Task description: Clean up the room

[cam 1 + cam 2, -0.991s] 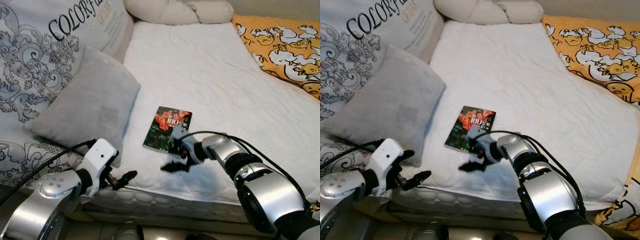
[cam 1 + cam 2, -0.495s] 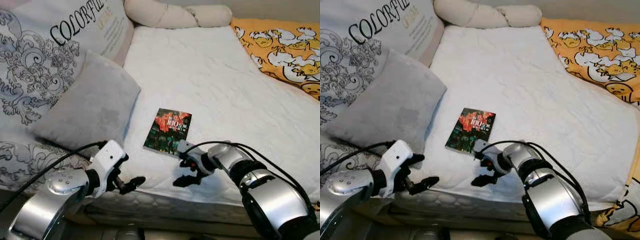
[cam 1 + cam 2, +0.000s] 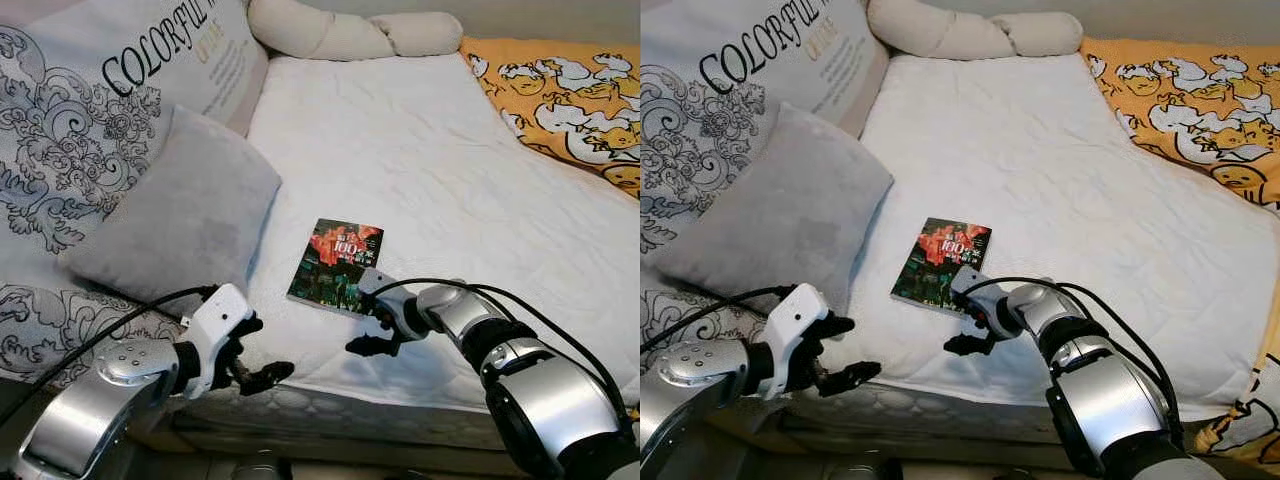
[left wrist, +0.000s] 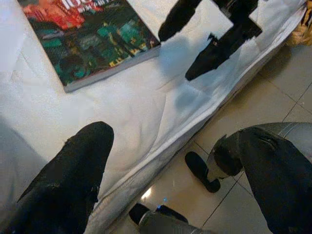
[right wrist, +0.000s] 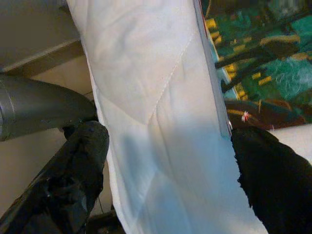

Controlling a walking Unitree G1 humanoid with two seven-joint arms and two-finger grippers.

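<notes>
White quilted bedding point(image 3: 420, 170) covers the mattress, and near its front edge lies a book point(image 3: 336, 265) with a red and green cover, flat and face up. Its cover lettering is too small to read beyond the figure 100. The right gripper point(image 3: 372, 316) sits just in front of the book's near right corner with its fingers spread apart; the upper finger reaches the book's near edge, the lower one hangs over the sheet. In the right wrist view one black fingertip point(image 5: 270, 175) touches the book's corner, but I cannot tell whether it presses on it. The other finger there is out of focus. The left gripper point(image 3: 252, 352) hovers at the mattress edge, left of the book and apart from it, fingers parted and holding nothing.

Left of the book a grey cushion point(image 3: 180, 215) leans against a large patterned pillow point(image 3: 90, 110) printed with "COLORFUL", its left part cut off by the frame. A beige bolster point(image 3: 350, 32) lies at the head of the bed. An orange duck-print blanket point(image 3: 570, 95) runs off the right edge. Tiled floor point(image 4: 273, 97) shows below the mattress in the left wrist view.
</notes>
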